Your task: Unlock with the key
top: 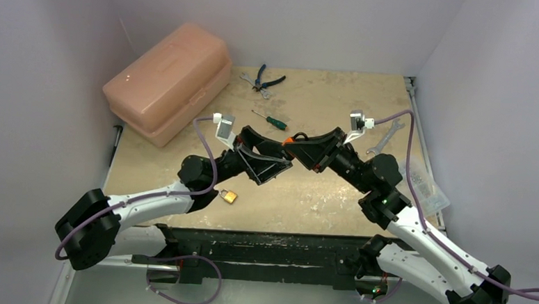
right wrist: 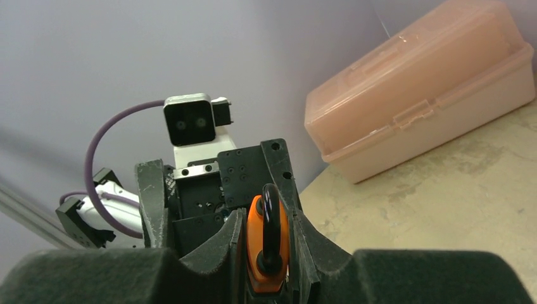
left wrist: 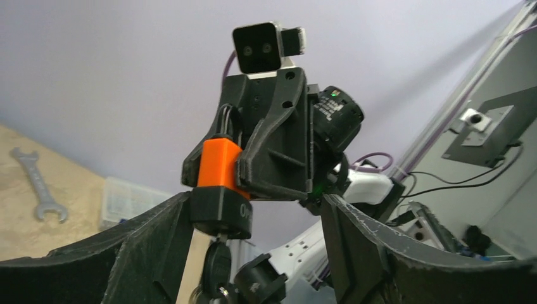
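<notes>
Your right gripper [right wrist: 266, 253] is pinching the orange-and-black cased padlock [left wrist: 218, 171] in mid-air above the middle of the tan table [top: 334, 190], with its keyway end facing your left gripper [top: 280, 159]. The small black-headed key [left wrist: 217, 266] is sticking out of that end, apparently seated in the keyway. The left jaws are standing spread, one finger on either side of the key, gripping nothing. You are likely about to take the key, so be centring its head between the pads, closing flat on it, then turning about the key's own axis while the right grip is bracing the body. White lettering on the padlock's black base is showing what looks like an "O"; the rest is unreadable.
</notes>
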